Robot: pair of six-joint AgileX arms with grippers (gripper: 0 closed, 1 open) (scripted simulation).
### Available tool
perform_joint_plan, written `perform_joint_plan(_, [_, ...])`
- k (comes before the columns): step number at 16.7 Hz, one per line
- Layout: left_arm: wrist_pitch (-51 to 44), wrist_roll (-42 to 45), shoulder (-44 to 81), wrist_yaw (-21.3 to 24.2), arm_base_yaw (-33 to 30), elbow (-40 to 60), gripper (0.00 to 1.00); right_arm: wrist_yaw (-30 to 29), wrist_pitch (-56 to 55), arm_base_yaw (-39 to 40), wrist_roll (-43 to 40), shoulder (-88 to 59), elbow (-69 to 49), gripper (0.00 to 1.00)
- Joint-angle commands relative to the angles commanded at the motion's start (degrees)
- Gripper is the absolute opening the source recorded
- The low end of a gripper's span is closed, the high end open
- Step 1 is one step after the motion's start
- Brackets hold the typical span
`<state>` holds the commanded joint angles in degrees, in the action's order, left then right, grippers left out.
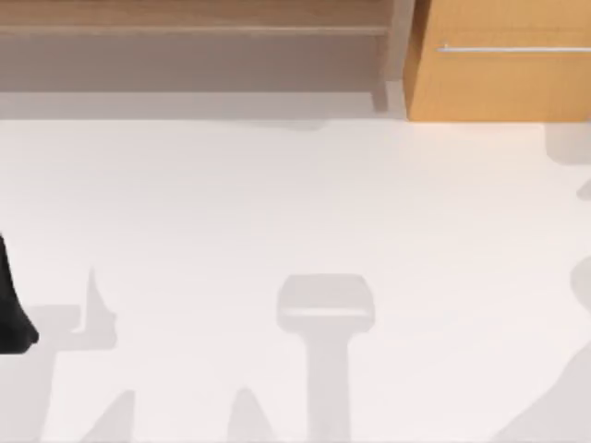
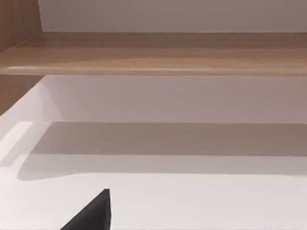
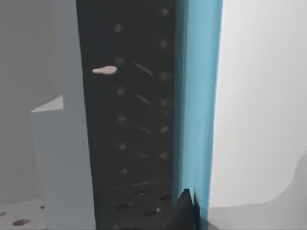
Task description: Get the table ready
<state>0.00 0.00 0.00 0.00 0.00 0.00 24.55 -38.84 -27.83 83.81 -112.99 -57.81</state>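
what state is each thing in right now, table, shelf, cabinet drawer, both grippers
table: bare white top, shadows only
shelf: at the table's far edge, nothing seen on its board
cabinet drawer: shut, bar handle flush across the front
left gripper: at the table's left edge, fingers unclear
right gripper: dark tip close to a blue-edged dark panel, fingers unclear

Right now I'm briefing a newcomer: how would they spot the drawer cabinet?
Start from the wide white table. At its far edge, toward the right, stands the orange-wood drawer cabinet. Its silver bar handle sets it apart from the long brown shelf beside it.
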Motion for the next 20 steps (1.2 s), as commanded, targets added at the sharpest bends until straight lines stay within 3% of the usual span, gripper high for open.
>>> perform_joint_plan(9, [0.0, 0.0, 0.0, 0.0, 0.0, 0.0, 1.0, 0.0, 0.0, 0.0, 0.0, 0.0, 0.0, 0.98])
perform_joint_plan(20, [0.0, 0.0, 0.0, 0.0, 0.0, 0.0, 1.0, 0.34, -0.34, -0.24, -0.3, 0.98, 0.91, 1.0])
